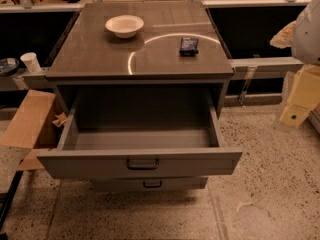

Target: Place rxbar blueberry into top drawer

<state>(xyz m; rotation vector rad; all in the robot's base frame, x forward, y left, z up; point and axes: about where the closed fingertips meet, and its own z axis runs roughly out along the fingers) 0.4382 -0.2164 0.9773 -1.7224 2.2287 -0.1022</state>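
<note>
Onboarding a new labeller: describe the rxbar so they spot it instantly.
Find the grey cabinet with its top drawer pulled open; the claw hangs beyond its right side. On the countertop, right of the white bowl, lies the rxbar blueberry. It is small, flat and dark; the bowl is round and pale.

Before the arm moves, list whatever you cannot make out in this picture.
1. The tool: camera view, at the right edge beside the cabinet, partly cut off by the frame.
2. The rxbar blueberry: on the cabinet top, lettering too small to read.
3. The top drawer: open; its front panel hides the nearest strip of floor.
4. The lower drawer: mostly covered by the top drawer.
5. The cup: far left, contents not visible.
</note>
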